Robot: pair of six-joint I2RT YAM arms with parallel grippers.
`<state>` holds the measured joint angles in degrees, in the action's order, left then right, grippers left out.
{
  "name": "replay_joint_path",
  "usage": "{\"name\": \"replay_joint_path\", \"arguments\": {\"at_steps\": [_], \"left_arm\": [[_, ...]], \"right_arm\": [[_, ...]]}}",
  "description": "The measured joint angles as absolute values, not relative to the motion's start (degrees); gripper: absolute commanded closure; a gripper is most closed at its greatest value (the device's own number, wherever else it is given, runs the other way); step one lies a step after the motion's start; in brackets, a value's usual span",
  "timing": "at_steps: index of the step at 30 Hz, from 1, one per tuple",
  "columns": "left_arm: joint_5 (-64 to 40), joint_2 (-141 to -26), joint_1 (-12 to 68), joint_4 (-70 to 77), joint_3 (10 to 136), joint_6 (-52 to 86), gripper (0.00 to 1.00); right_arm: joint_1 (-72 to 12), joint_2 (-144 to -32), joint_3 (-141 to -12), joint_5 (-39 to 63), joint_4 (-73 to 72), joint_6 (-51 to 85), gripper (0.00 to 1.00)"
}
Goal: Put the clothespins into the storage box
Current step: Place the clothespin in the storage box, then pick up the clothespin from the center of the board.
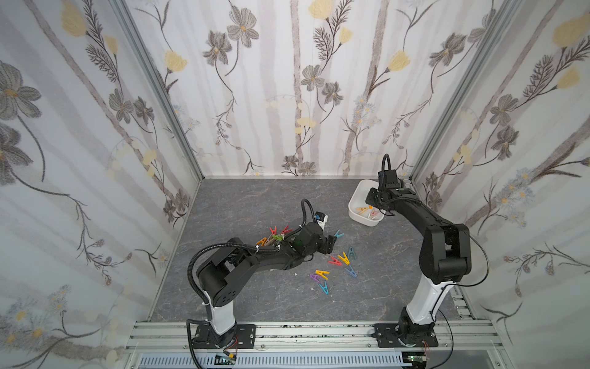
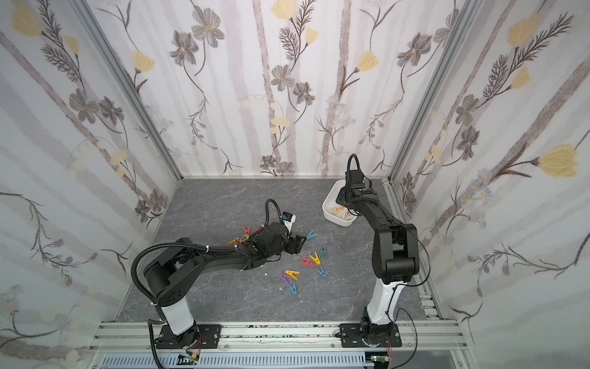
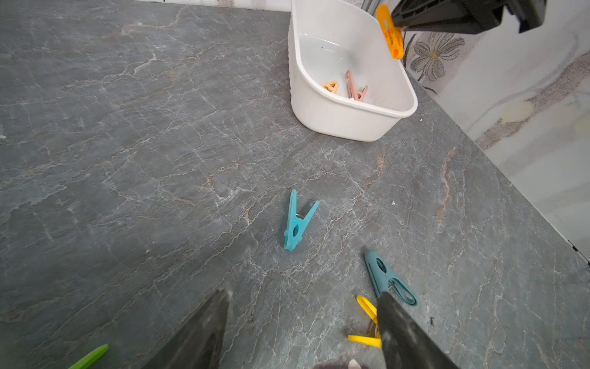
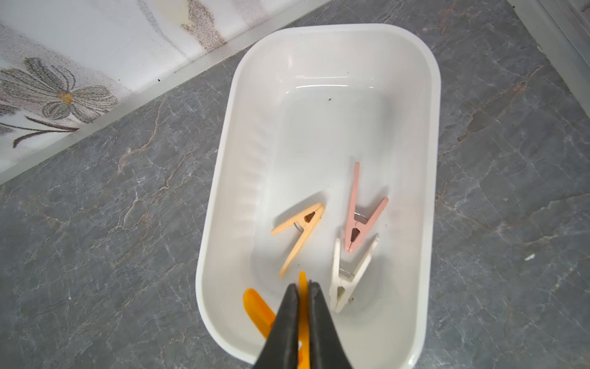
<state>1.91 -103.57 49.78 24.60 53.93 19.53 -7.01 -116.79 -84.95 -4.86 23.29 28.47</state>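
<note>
The box stands on the grey table, close under the wall. Over the end of the box where pegs lie hangs the right gripper, jaws nearly together and pinching an orange peg by one leg. In the left wrist view that peg dangles from the fingertips above the box rim, clear of the floor inside.

On the box floor lie three pegs: a beige peg, a pink peg and a white peg. The pink one's closed tip points in between the white one's legs.

The left gripper is well apart from the box, low over the table, jaws wide with nothing between them. A teal peg lies flat between it and the box.

Farther from the box than the teal peg lies a loose scatter of pegs in red, yellow, blue and purple. Another small heap lies farther off still, partly hidden behind the left arm
</note>
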Motion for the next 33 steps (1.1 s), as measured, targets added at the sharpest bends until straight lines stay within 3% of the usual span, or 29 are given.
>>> {"name": "replay_joint_path", "arguments": {"at_steps": [2, 4, 9, 21, 33], "left_arm": [[1.89, -103.59, 49.63, 24.29, 53.93, 19.53, 0.26], [1.91, -103.59, 49.39, 23.92, 53.93, 19.53, 0.26], [2.17, -101.73, 47.83, 23.24, 52.64, 19.51, 0.26], [1.93, -89.10, 48.69, 23.55, 41.28, 20.45, 0.26], [2.07, -87.88, 56.95, 25.54, 37.56, 16.62, 0.22]], "right_arm": [[-7.07, -118.04, -86.24, -4.80, 23.42, 28.45, 0.68], [-7.20, -117.75, -86.43, -4.86, 23.73, 28.42, 0.66], [-9.69, -111.63, -81.71, -6.31, 23.44, 28.45, 0.65], [-26.89, -90.72, -48.84, -7.33, 22.90, 35.59, 0.68], [-30.09, -96.47, -42.22, -5.54, 18.90, 35.88, 0.76]]}}
